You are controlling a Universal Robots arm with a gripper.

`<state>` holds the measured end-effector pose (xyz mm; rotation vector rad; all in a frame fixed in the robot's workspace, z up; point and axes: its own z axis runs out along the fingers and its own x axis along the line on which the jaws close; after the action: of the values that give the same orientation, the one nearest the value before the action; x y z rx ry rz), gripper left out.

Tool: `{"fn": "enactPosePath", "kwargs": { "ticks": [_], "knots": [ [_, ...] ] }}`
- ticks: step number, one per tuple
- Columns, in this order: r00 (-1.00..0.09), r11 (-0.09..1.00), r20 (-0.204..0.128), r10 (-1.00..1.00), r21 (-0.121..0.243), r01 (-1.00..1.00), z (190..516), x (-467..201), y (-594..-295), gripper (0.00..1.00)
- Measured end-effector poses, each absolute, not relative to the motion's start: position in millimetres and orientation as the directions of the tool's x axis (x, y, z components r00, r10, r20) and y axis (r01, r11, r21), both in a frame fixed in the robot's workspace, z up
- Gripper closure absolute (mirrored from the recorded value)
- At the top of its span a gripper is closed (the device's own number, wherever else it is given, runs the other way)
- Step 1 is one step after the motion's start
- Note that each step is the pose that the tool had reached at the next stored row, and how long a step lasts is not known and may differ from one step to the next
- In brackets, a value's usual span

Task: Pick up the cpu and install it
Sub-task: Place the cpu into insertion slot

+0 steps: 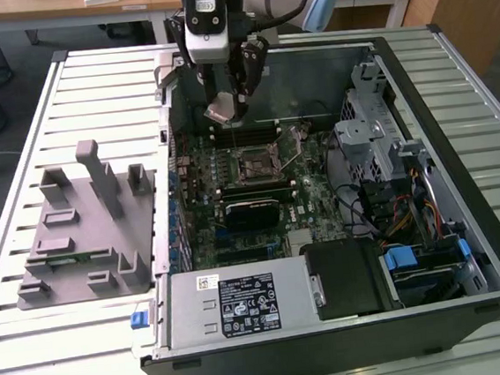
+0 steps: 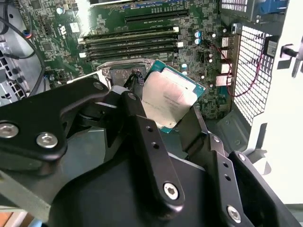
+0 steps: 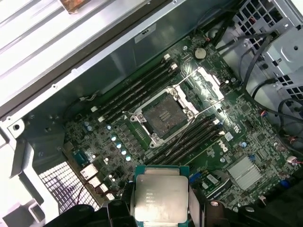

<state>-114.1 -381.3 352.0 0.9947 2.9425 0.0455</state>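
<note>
Half the task is complete: I am gripping the cpu (image 3: 158, 198) in the closed gripper (image 1: 233, 99) above the motherboard (image 3: 102, 142), near the empty socket (image 3: 164, 115), installation pending.

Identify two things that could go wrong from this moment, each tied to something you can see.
1. The cpu is pinched only at its edges by the gripper, above the motherboard; it could slip and fall.
2. The socket stands open, contacts bare; a skewed or misaligned descent might damage them.
</note>
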Motion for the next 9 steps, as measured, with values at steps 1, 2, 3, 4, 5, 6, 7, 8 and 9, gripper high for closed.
{"fn": "enactPosePath", "kwargs": {
  "ticks": [1, 2, 3, 4, 5, 6, 7, 8, 9],
  "knots": [
    [-0.795, 0.795, -0.024, 0.606, 0.039, 0.605, 351.4, -114.0, -381.3, 0.46],
    [-0.796, 0.796, -0.024, 0.605, 0.039, 0.604, 350.8, -113.9, -381.3, 0.46],
    [-0.796, 0.796, -0.024, 0.605, 0.039, 0.604, 350.4, -113.8, -381.3, 0.46],
    [-0.796, 0.796, -0.024, 0.604, 0.039, 0.603, 350.1, -113.7, -381.3, 0.46],
    [-0.796, 0.797, -0.024, 0.604, 0.039, 0.603, 350.0, -113.8, -381.3, 0.46],
    [-0.782, 0.783, -0.024, 0.622, 0.038, 0.621, 346.7, -109.1, -379.8, 0.46],
    [-0.775, 0.775, -0.025, 0.632, 0.038, 0.631, 345.7, -108.8, -379.6, 0.46],
    [-0.765, 0.765, -0.025, 0.644, 0.038, 0.643, 344.7, -108.8, -379.6, 0.46],
    [-0.754, 0.755, -0.025, 0.656, 0.038, 0.655, 343.8, -108.7, -379.6, 0.46]
  ]
}}
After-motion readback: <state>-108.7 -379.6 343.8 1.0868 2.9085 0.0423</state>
